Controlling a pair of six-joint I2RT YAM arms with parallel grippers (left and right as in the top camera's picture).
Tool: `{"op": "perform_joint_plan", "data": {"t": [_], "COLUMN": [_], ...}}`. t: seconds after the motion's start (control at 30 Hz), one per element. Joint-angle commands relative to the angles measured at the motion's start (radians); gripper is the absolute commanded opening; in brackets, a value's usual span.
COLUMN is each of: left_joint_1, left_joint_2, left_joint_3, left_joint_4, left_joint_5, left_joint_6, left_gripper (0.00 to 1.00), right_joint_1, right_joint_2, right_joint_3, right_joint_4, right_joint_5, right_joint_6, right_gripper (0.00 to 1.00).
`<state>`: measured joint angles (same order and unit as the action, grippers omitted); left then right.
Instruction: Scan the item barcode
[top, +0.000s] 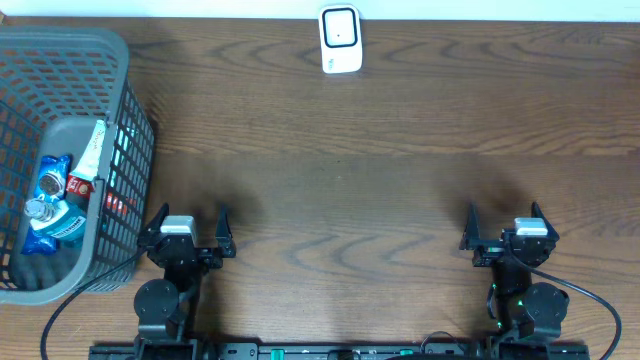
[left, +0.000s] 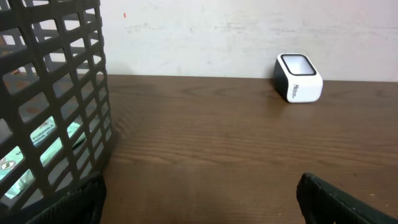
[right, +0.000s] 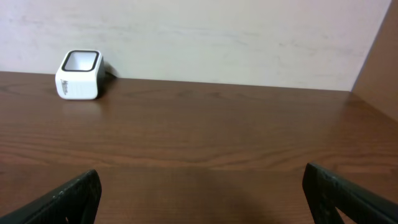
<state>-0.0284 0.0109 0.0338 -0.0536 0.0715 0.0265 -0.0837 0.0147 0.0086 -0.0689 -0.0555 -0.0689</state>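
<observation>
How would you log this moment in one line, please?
left tool: open, empty, beside basket | right tool: open, empty | items: in basket | scanner: far centre, untouched

The basket (top: 135, 150) is cut off by the left edge overhead. The packets (top: 55, 195) inside are partly hidden by its wall; their labels cannot be read.

The basket (top: 135, 170) stands on the worktop (top: 340, 200) just left of the left gripper (top: 191, 218), with packets (top: 55, 200) lying in it. The scanner (top: 340, 40) sits well ahead at the far edge, ahead-right of the left gripper and ahead-left of the right gripper (top: 504, 215).
</observation>
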Motion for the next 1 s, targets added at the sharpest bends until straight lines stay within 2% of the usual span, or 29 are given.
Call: {"op": "perform_joint_plan", "data": {"t": [0.0,0.97], "left_joint_1": [-0.001,-0.001], "left_joint_2": [-0.006,-0.006], "left_joint_3": [-0.03,-0.03], "left_joint_4": [-0.012,-0.011], "left_joint_5": [-0.005,-0.024], "left_joint_6": [-0.001,0.0], "left_gripper": [0.98,0.98], "right_joint_1": [0.006,0.006], "right_joint_2": [-0.002,-0.002], "right_joint_3": [-0.003,-0.003], "right_joint_4": [-0.003,-0.003], "right_joint_5": [0.005,0.005], "right_joint_6": [0.012,0.011], "right_gripper": [0.99,0.99]}}
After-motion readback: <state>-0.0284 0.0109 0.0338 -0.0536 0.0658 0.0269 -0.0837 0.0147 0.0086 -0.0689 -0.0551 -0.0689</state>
